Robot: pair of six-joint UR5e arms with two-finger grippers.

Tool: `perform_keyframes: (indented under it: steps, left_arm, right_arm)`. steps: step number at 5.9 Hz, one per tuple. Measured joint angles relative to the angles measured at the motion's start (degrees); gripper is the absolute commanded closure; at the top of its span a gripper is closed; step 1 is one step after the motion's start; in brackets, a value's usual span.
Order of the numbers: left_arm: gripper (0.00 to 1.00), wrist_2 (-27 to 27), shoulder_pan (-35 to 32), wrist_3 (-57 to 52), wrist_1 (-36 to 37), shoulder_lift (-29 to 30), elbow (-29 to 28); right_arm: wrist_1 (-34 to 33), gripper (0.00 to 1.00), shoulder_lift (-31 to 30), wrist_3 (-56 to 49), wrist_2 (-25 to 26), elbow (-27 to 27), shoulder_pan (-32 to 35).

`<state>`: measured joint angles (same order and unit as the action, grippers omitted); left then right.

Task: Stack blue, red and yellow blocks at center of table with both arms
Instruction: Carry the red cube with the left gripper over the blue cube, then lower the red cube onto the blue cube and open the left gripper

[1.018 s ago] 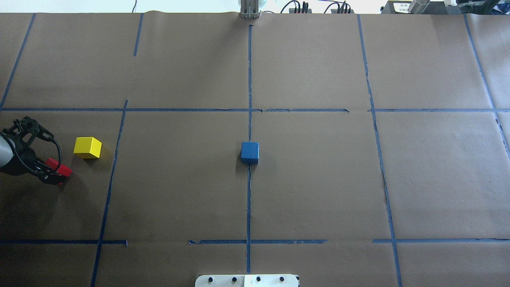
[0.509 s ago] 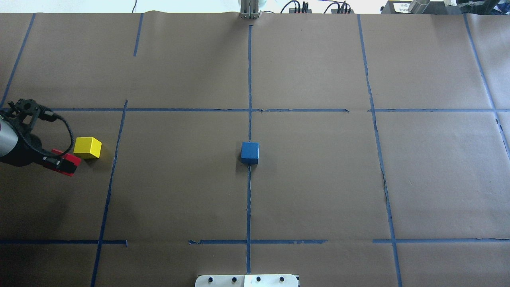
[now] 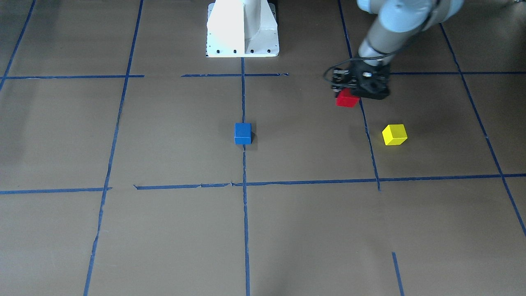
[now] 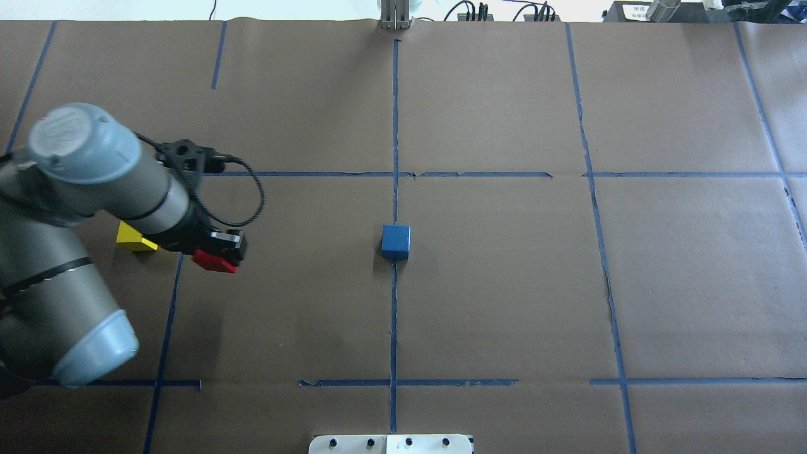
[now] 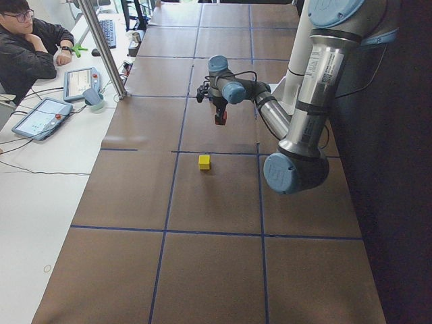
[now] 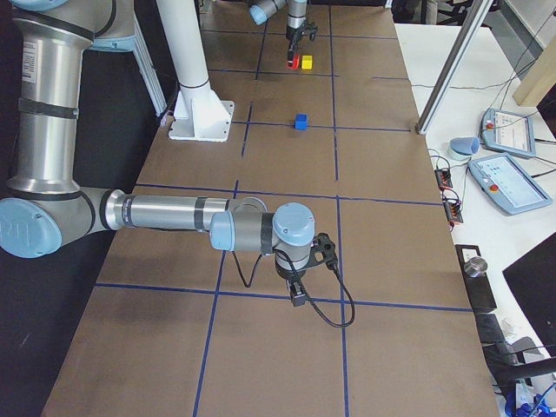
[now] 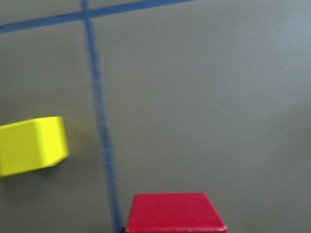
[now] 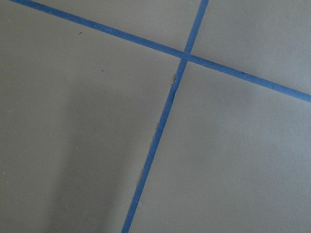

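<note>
My left gripper is shut on the red block and holds it above the table, just right of the yellow block, which my arm partly hides in the overhead view. The front view shows the gripper, the red block and the whole yellow block. The left wrist view shows the red block at the bottom and the yellow block on the left. The blue block sits on the centre tape line. My right gripper shows only in the exterior right view; I cannot tell whether it is open.
Brown paper with a blue tape grid covers the table. The robot base stands at the near edge. An operator with tablets sits beyond the far edge. The right wrist view shows only paper and a tape crossing.
My left arm has swung right, toward the centre, carrying the red block past the yellow block. The arm now covers part of the yellow block. The blue block has not moved.
</note>
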<state>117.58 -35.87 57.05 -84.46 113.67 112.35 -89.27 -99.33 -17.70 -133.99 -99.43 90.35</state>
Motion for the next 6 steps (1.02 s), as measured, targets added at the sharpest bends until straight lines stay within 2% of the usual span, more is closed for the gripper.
perform_keyframes:
  steps: [1, 3, 5, 6]
  left_arm:
    - [0.91, -2.32, 2.78, 5.36, 1.55, 8.49, -6.26]
    - [0.90, -3.34, 4.07, 9.64, 1.20, 20.76, -17.84]
    - [0.89, -4.41, 5.12, 10.19, -2.83, 27.59, -27.65]
    - [0.89, -5.84, 6.15, 10.25, -4.35, 28.30, -29.15]
  right_arm:
    - [-0.02, 0.00, -0.08, 2.07, 0.04, 0.02, 0.03]
    - [-0.03, 0.00, -0.13, 5.32, -0.07, 0.02, 0.08]
    - [0.00, 0.00, -0.12, 5.39, -0.13, 0.02, 0.09]
    - [0.04, 0.00, -0.12, 5.31, -0.11, 0.03, 0.09]
